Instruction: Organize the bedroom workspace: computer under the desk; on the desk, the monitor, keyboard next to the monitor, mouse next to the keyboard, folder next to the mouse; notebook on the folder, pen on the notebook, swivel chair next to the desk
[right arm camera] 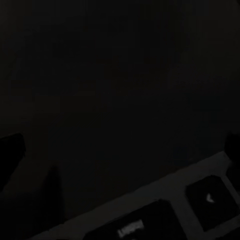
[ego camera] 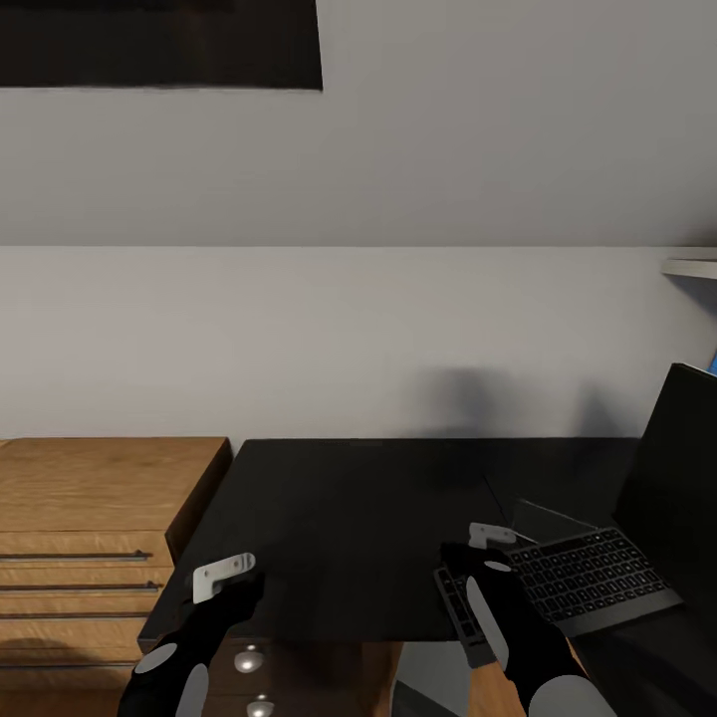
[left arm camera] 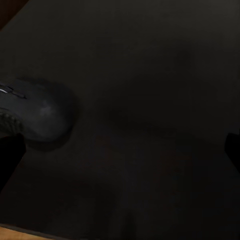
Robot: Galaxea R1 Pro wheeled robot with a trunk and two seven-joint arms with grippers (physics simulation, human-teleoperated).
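The black desk (ego camera: 358,518) stretches ahead below me. At its right end stands the monitor (ego camera: 677,478), seen edge-on, and the keyboard (ego camera: 597,578) lies askew in front of it. My right gripper (ego camera: 478,563) hangs over the keyboard's left end, and the keys (right arm camera: 150,225) show close under its open fingers (right arm camera: 12,150). My left gripper (ego camera: 239,590) is at the desk's front left corner. It is open (left arm camera: 120,155) above the desktop, with the black mouse (left arm camera: 35,112) lying just beside one finger (left arm camera: 10,155).
A light wooden drawer unit (ego camera: 90,518) stands against the desk's left side. Round drawer knobs (ego camera: 249,657) show under the desk's front edge. A white shelf (ego camera: 692,267) juts out at the right wall. A dark panel (ego camera: 159,45) hangs high on the left.
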